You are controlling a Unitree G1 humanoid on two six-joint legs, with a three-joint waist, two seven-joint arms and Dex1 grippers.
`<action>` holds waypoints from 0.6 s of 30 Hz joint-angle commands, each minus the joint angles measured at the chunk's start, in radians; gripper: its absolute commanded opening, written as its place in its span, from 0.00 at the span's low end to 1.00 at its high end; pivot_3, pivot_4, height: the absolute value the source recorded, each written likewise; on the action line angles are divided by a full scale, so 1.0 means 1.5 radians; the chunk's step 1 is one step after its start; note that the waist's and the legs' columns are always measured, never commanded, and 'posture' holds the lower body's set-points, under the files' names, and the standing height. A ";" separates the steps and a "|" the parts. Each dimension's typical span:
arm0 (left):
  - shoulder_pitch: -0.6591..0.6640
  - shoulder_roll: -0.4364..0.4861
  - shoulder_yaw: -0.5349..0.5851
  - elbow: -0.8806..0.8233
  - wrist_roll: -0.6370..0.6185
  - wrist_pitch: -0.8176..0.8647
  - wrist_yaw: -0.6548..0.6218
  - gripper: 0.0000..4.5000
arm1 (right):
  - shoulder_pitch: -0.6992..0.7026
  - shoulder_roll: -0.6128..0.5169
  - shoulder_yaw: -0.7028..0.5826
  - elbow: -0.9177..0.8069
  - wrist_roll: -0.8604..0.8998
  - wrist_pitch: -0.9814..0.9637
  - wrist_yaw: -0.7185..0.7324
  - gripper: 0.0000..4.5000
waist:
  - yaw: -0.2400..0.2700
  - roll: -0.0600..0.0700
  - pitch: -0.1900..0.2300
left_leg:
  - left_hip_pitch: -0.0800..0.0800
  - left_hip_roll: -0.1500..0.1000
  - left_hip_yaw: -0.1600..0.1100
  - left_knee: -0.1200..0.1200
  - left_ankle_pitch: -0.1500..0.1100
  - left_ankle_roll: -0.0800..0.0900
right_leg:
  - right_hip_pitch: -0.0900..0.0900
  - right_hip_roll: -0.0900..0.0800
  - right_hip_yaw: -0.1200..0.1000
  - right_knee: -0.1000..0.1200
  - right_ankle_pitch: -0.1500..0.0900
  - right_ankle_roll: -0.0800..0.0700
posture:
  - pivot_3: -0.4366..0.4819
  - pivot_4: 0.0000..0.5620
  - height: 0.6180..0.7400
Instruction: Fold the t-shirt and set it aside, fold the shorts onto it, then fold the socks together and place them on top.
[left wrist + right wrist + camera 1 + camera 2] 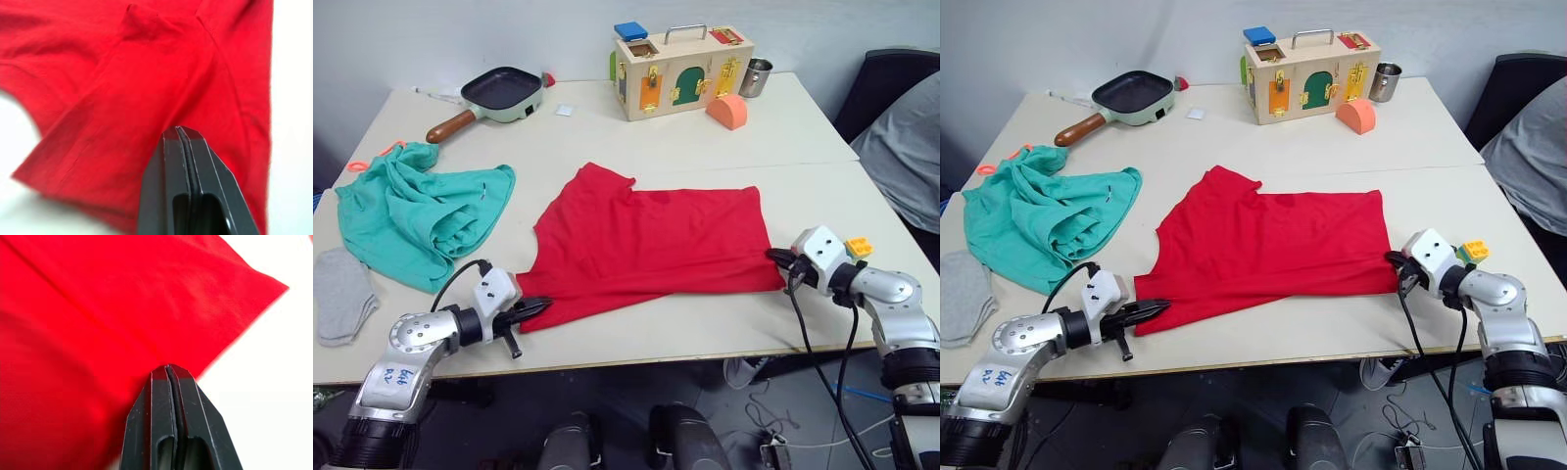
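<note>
Now we see our left gripper (536, 305) pinched shut at the near left corner of the t-shirt (651, 245), its black fingers (188, 147) pressed flat together over the red cloth; whether fabric sits between them we cannot tell for sure. From that gripper the shirt spreads away toward one and two o'clock across the table (803, 127). Our right gripper (776, 257) is likewise clamped closed, at the shirt's near right corner, fingertips (168, 374) right at the hem, the garment stretching off toward nine and ten o'clock. The shirt lies flat between the two grippers, folded with a sleeve pointing to the far side. Further out, at about eleven o'clock from the left gripper, the shorts (416, 215) lie crumpled, and the socks (340, 294) rest at nine o'clock by the table's left edge. Beyond the shirt at twelve o'clock stand a pan (501, 93) and a wooden latch box (683, 73).
</note>
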 commanded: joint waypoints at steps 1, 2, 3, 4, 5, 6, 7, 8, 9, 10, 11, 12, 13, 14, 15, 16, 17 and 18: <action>0.011 0.018 0.018 0.061 0.010 -0.052 -0.035 0.00 | -0.023 -0.023 -0.025 0.022 0.008 -0.016 0.006 0.01 | -0.001 0.000 0.000 | 0.000 0.000 0.000 0.000 0.000 0.000 | 0.000 0.000 0.000 0.000 0.000 0.000 | 0.48 0.27 1.00; 0.010 0.021 0.030 0.067 -0.004 -0.081 -0.060 0.00 | -0.023 -0.026 -0.038 0.004 0.039 -0.020 0.040 0.01 | -0.001 0.000 0.000 | 0.000 0.000 0.000 0.000 0.000 0.000 | 0.000 0.000 0.000 0.000 0.000 0.000 | 0.48 0.27 1.00; 0.009 0.023 0.042 0.068 -0.023 -0.103 -0.085 0.00 | -0.014 -0.025 -0.051 -0.033 0.086 -0.008 0.091 0.01 | -0.001 0.000 0.000 | 0.000 0.000 0.000 0.000 0.000 0.000 | 0.000 0.000 0.000 0.000 0.000 0.000 | 0.48 0.27 1.00; 0.009 0.024 0.055 0.065 -0.041 -0.114 -0.103 0.00 | 0.007 -0.025 -0.060 -0.089 0.141 0.013 0.151 0.01 | -0.002 0.000 0.000 | 0.000 0.000 0.000 -0.001 0.000 0.000 | -0.001 0.000 0.000 0.000 0.000 0.000 | 0.48 0.27 1.00; 0.008 0.024 0.063 0.063 -0.051 -0.122 -0.115 0.00 | 0.022 -0.025 -0.066 -0.129 0.178 0.029 0.191 0.01 | -0.001 0.001 0.000 | 0.000 0.000 0.000 -0.001 0.000 0.000 | -0.001 0.000 0.000 0.000 0.000 0.000 | 0.48 0.27 1.00; 0.008 0.025 0.067 0.059 -0.060 -0.115 -0.123 0.00 | 0.038 -0.026 -0.069 -0.165 0.196 0.048 0.207 0.01 | 0.001 0.001 0.000 | -0.001 0.000 0.000 -0.001 0.000 0.000 | -0.001 0.000 0.000 0.000 0.000 0.000 | 0.48 0.27 1.00; 0.008 0.029 0.069 0.052 -0.067 -0.113 -0.135 0.00 | 0.059 -0.029 -0.068 -0.214 0.213 0.074 0.218 0.01 | 0.001 0.001 0.000 | -0.001 0.001 0.000 -0.001 0.000 0.000 | -0.001 0.000 0.000 0.000 0.000 0.000 | 0.48 0.27 1.00; 0.009 0.032 0.068 0.043 -0.071 -0.111 -0.143 0.00 | 0.084 -0.031 -0.059 -0.266 0.217 0.103 0.215 0.01 | 0.001 0.001 0.000 | -0.001 0.001 0.000 -0.001 0.000 0.000 | -0.001 0.000 0.000 0.000 0.000 0.000 | 0.48 0.27 1.00; 0.009 0.033 0.067 0.036 -0.073 -0.109 -0.149 0.00 | 0.103 -0.032 -0.052 -0.305 0.220 0.126 0.213 0.01 | 0.002 0.001 0.000 | -0.001 0.000 0.000 -0.001 0.000 0.000 | -0.001 0.000 0.000 0.000 0.000 0.000 | 0.48 0.27 1.00; 0.009 0.033 0.066 0.027 -0.076 -0.104 -0.151 0.00 | 0.124 -0.032 -0.041 -0.341 0.216 0.140 0.213 0.01 | 0.003 0.001 0.000 | -0.001 0.001 0.000 -0.001 0.000 0.000 | -0.001 0.000 0.000 -0.001 0.000 0.000 | 0.48 0.27 1.00; 0.008 0.028 0.060 0.014 -0.074 -0.096 -0.142 0.00 | 0.142 -0.029 -0.027 -0.359 0.195 0.142 0.202 0.01 | 0.004 0.001 0.000 | -0.001 0.001 -0.001 -0.001 0.000 0.000 | -0.001 0.000 -0.001 -0.001 0.000 0.000 | 0.48 0.27 1.00; 0.007 0.024 0.050 0.001 -0.070 -0.084 -0.134 0.00 | 0.156 -0.022 -0.015 -0.364 0.172 0.134 0.192 0.01 | 0.004 0.001 0.000 | -0.001 0.000 0.000 -0.001 -0.001 0.001 | -0.001 0.000 -0.001 -0.001 0.000 0.000 | 0.48 0.27 1.00; 0.006 0.020 0.039 -0.009 -0.061 -0.075 -0.123 0.00 | 0.165 -0.017 -0.004 -0.363 0.151 0.129 0.178 0.01 | 0.005 0.000 0.000 | -0.001 0.000 -0.001 -0.001 -0.001 0.001 | -0.001 0.000 -0.001 -0.002 0.000 0.000 | 0.48 0.27 1.00; 0.006 0.013 0.030 -0.017 -0.054 -0.069 -0.115 0.00 | 0.169 -0.011 0.003 -0.354 0.131 0.122 0.161 0.01 | 0.004 0.000 0.000 | -0.001 0.000 -0.001 -0.001 -0.001 0.001 | -0.001 -0.001 -0.001 -0.002 0.000 0.000 | 0.48 0.27 1.00; 0.006 0.009 0.024 -0.022 -0.051 -0.066 -0.111 0.00 | 0.170 -0.007 0.007 -0.348 0.120 0.119 0.151 0.01 | 0.004 0.000 0.000 | -0.001 -0.001 0.000 -0.001 -0.001 0.001 | -0.001 -0.001 -0.001 -0.002 0.000 0.000 | 0.48 0.27 1.00; 0.007 0.003 0.013 -0.026 -0.043 -0.058 -0.098 0.00 | 0.169 -0.005 0.014 -0.330 0.104 0.107 0.146 0.01 | 0.003 0.000 0.000 | -0.001 -0.001 0.000 -0.002 -0.001 0.001 | -0.001 -0.002 -0.001 -0.002 0.000 0.000 | 0.48 0.27 1.00; 0.008 -0.004 0.004 -0.029 -0.037 -0.051 -0.090 0.00 | 0.165 -0.005 0.020 -0.308 0.085 0.086 0.142 0.01 | 0.003 0.000 0.000 | -0.001 -0.001 0.000 -0.002 -0.001 0.001 | -0.001 -0.002 0.000 -0.002 0.000 0.000 | 0.48 0.27 1.00; 0.009 -0.009 -0.006 -0.032 -0.032 -0.038 -0.080 0.00 | 0.159 -0.004 0.024 -0.285 0.071 0.070 0.134 0.01 | 0.003 0.000 0.000 | -0.001 -0.001 0.000 -0.001 -0.001 0.001 | -0.001 -0.002 0.000 -0.002 0.000 0.000 | 0.48 0.27 1.00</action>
